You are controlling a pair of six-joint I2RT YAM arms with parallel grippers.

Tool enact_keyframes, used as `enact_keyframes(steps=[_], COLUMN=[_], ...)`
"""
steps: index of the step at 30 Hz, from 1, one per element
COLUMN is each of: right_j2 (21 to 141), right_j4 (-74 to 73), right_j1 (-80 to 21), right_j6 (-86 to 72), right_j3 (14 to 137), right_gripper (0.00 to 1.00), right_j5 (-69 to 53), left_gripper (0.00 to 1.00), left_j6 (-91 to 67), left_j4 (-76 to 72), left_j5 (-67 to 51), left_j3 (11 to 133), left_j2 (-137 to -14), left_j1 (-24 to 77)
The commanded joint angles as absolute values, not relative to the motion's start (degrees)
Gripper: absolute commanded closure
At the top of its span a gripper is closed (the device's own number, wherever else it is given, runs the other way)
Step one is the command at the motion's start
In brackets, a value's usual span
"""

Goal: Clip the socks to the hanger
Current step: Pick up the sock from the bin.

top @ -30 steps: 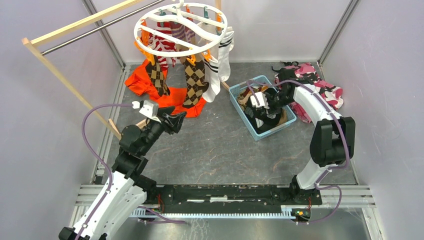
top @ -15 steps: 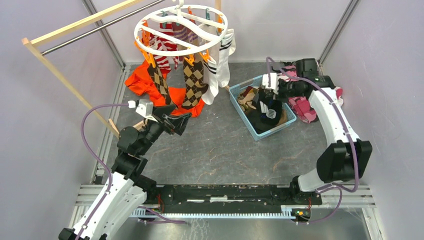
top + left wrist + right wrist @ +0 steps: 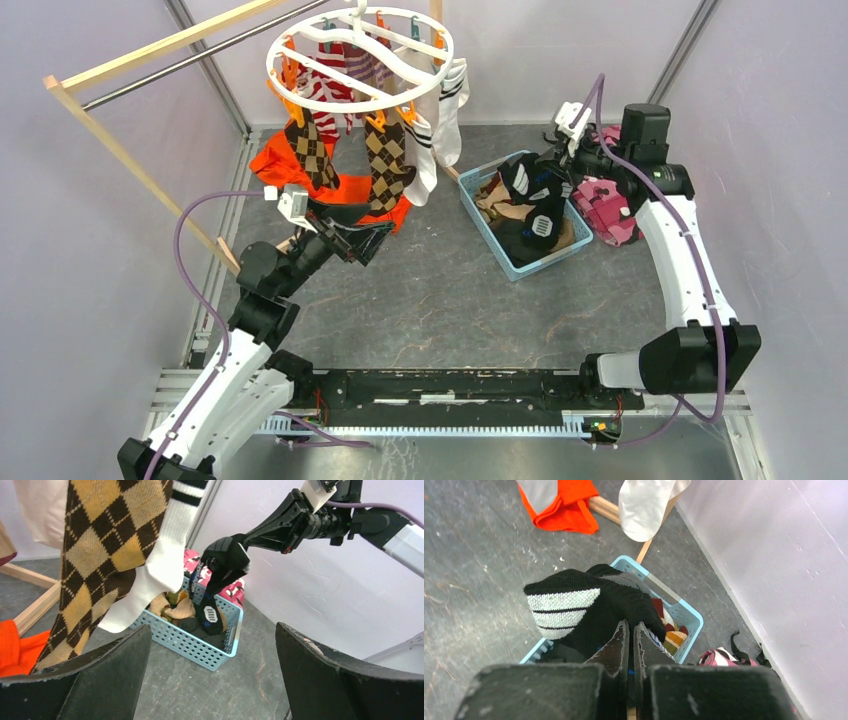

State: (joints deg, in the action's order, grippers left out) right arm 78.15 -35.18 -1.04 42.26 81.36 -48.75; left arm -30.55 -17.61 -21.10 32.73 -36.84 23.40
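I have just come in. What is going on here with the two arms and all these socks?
The robot is clipping socks onto a white round hanger. The right gripper is shut on a black sock with pale stripes and holds it over the blue basket, where more socks lie. The left gripper is open and empty, near the brown argyle socks. Those, white black-striped socks and red-and-white striped ones already hang from the hanger.

Right gripper (image 3: 630,625), jaws pinched on a black sock (image 3: 589,610) with a grey-striped patch, above the blue basket (image 3: 691,616); orange garment (image 3: 566,505) and white sock (image 3: 644,505) beyond.
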Motion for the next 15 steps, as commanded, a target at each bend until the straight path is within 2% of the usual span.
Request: enact_keyframes(steps=[1, 5, 9, 15], right_j2=[74.14, 73.73, 73.94, 77.28], right_j4=[-21.88, -18.15, -19.65, -20.02], right_j1=[-0.79, -0.76, -0.8, -1.29], right_j6=[26.92, 21.36, 19.15, 18.19], right_j3=[79.9, 80.05, 74.95, 66.37], right_gripper=[1.0, 1.0, 1.0, 0.98], right_j5=[-47.3, -46.85, -44.97, -34.24], left_gripper=[0.03, 0.03, 0.03, 0.03], left_j6=[-35.71, -36.87, -36.83, -37.13], left_j4=[-24.13, -24.94, -24.74, -24.74], left_j5=[-24.16, -24.6, -25.1, -25.44], left_j3=[34.57, 34.58, 34.46, 33.75], left_j2=[-36.36, -36.1, -35.99, -35.78], left_j1=[23.47, 23.47, 23.47, 23.5])
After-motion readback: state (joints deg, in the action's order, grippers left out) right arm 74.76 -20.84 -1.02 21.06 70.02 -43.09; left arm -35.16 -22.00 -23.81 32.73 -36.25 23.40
